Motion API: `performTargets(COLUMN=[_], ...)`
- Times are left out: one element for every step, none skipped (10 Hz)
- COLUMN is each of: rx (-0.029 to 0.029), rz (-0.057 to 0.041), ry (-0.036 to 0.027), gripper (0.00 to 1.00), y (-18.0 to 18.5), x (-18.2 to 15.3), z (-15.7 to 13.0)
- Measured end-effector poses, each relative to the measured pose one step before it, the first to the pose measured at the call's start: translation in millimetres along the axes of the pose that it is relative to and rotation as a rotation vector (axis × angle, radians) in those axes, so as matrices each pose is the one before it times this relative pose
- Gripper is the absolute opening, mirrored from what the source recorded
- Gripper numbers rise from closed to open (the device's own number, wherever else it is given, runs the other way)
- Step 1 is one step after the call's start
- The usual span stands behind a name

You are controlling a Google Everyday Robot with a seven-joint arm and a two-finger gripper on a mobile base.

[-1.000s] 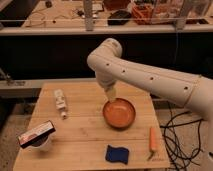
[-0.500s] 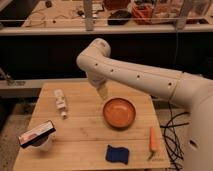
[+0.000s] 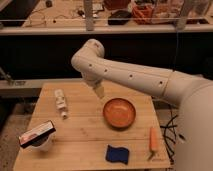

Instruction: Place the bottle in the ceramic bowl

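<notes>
The small white bottle [image 3: 61,103] lies on its side on the left part of the wooden table [image 3: 80,135], cap toward the front. The orange-brown ceramic bowl [image 3: 119,113] sits right of centre, with nothing in it. My white arm reaches in from the right, and my gripper [image 3: 99,91] hangs above the table between the bottle and the bowl, just left of the bowl's rim and well right of the bottle. It holds nothing that I can see.
A white cup with a dark-and-red packet on top [image 3: 38,136] stands at the front left. A blue sponge [image 3: 116,154] lies at the front centre. An orange carrot-like stick [image 3: 153,139] lies near the right edge. A cluttered bench runs behind.
My arm has swung left, carrying the gripper from above the bowl to the space between the bowl and the bottle. The objects have not moved.
</notes>
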Motion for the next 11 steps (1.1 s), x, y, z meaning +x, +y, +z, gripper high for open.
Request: performTargets(rx=[0.00469, -0.00035, 0.00194, 0.00061, 0.00459, 0.00665, -0.00051, 0.00189, 0.00133, 0.00044, 0.00192], rz=[-0.02291, -0.01776, -0.00993, -0.01043, -0.01838, -0.02969, -0.01056, -0.01159, -0.01217, -0.00790, -0.00942], ry=[0.00422, 0.00609, 0.00232, 0.00262, 0.00109, 0.00147, 0.00258, 0.00279, 0.00337, 0.00022, -0.00020], gripper=[0.80, 0.80, 0.80, 0.80, 0.80, 0.80, 0.80, 0.80, 0.80, 0.80, 0.80], y=[-6.51, -2.70, -2.01, -1.81, -7.63, -12.52, -2.06, -1.28, -0.49, -1.05, -4.18], x=[-4.65, -0.24, -0.05, -1.07, -4.90, -8.43, -1.12, -0.83, 0.21, -1.24, -3.86], z=[1.96, 2.16, 1.24, 1.90, 2.43, 3.51, 2.59, 1.34, 2.59, 1.48, 1.00])
